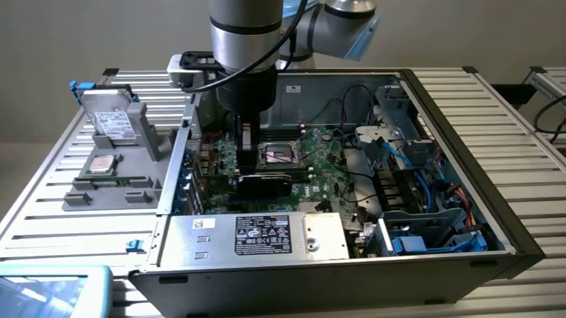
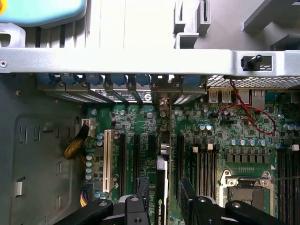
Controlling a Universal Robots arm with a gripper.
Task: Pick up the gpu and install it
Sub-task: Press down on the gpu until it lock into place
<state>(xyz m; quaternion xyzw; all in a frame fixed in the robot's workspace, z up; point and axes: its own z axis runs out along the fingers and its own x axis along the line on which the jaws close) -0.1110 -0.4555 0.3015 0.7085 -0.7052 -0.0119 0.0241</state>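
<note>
The gpu (image 1: pixel 262 181) is a black card standing on edge on the green motherboard (image 1: pixel 327 182) inside the open PC case, just in front of the CPU socket (image 1: pixel 278 156). In the wrist view the gpu (image 2: pixel 162 171) is seen edge-on, lined up along an expansion slot, with a green logo on its rim. My gripper (image 1: pixel 250 167) reaches straight down over it. The gripper (image 2: pixel 164 183) is open, with one finger on each side of the card. One finger (image 2: pixel 143 192) is close to the card, and motherboard shows between the card and the other finger (image 2: pixel 187 197).
A silver power supply (image 1: pixel 256 235) sits at the case's front, and blue and black cables (image 1: pixel 398 159) and drive cages fill the exterior view's right. A grey holder (image 1: pixel 124 179) outside the case carries a hard drive (image 1: pixel 111 122) and a memory stick (image 1: pixel 115 180). The case's rear wall (image 2: pixel 140 61) stands close to the slots.
</note>
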